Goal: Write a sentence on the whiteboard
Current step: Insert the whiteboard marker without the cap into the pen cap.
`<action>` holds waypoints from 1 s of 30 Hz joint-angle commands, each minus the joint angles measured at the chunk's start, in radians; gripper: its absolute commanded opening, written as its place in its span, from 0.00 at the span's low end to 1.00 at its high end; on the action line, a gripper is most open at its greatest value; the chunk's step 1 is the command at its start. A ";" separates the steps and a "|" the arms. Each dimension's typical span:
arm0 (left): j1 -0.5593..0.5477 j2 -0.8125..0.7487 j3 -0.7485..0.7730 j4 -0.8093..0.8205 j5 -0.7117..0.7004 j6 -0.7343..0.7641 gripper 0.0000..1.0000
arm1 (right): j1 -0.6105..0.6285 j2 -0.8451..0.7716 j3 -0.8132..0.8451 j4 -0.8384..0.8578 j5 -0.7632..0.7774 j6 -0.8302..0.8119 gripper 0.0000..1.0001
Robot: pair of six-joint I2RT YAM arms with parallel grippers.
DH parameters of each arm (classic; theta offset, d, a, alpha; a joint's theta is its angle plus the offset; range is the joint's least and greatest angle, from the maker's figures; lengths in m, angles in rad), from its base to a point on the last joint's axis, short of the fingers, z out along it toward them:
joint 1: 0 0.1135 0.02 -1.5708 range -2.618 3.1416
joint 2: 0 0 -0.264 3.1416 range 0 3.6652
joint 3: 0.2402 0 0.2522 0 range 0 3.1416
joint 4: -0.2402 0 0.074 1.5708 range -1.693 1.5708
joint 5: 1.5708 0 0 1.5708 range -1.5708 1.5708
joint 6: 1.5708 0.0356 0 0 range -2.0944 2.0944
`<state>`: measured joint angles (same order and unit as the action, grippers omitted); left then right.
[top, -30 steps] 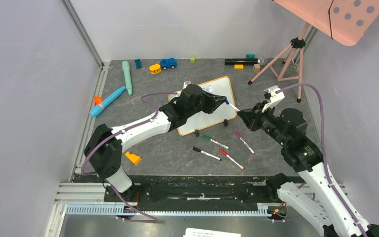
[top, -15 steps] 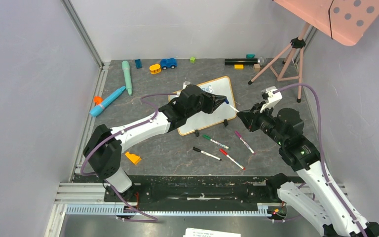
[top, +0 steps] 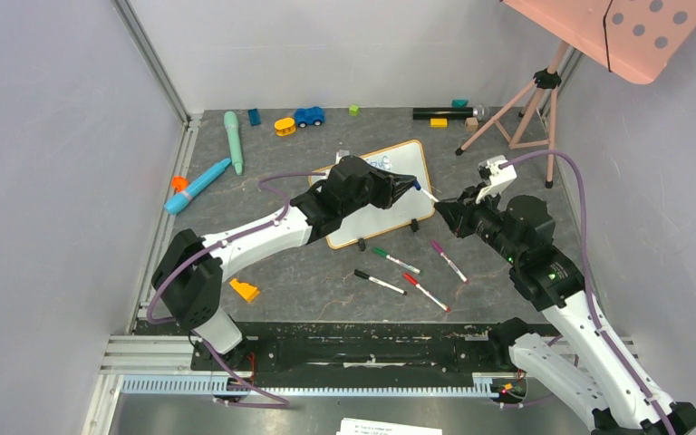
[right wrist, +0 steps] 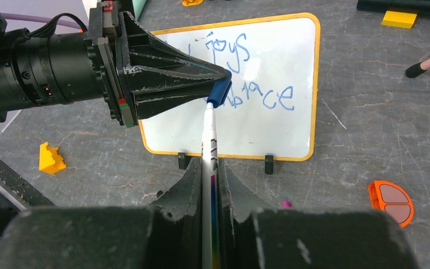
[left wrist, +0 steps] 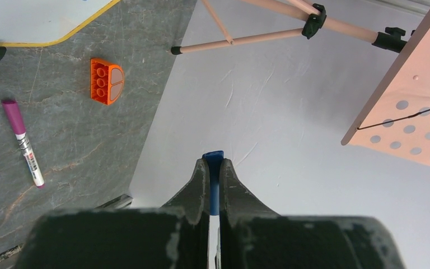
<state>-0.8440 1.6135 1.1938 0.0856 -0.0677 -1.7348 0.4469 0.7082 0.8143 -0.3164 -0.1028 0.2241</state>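
Jaws of the left gripper [top: 414, 188] were pinched on a blue cap [left wrist: 213, 168], which showed as a narrow blue strip between the two black fingers in the left wrist view. Jaws of the right gripper [top: 438, 208] were closed around the white barrel of a marker [right wrist: 209, 140], its printed body running straight up out of the fingers. Cap and barrel met end to end; whether the cap was fully seated could not be told. Both grippers faced each other tip to tip above the right-hand part of the whiteboard [top: 408, 159]. Whiteboard lay flat on the table [top: 308, 272], mid-field, orange-tan frame, two black clip feet on the long edge nearest the arms. The sentence [right wrist: 257, 95] was in blue, two lines, its left part hidden behind the left gripper [right wrist: 221, 78]; readable pieces were "joys" above and "ace" below. Near the clip feet, well apart from both grippers, lay a green marker [top: 394, 260], a black marker [top: 379, 282], a red marker [top: 426, 292] and a purple marker [top: 449, 261]. An orange block [left wrist: 107, 82] lay just beside the board's corner.
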 commanded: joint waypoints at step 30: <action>-0.006 -0.037 -0.010 0.054 0.000 -0.089 0.02 | -0.001 -0.016 0.007 0.037 0.012 -0.007 0.00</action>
<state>-0.8444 1.5963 1.1877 0.0856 -0.0517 -1.7550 0.4469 0.7097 0.8036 -0.2783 -0.0975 0.2245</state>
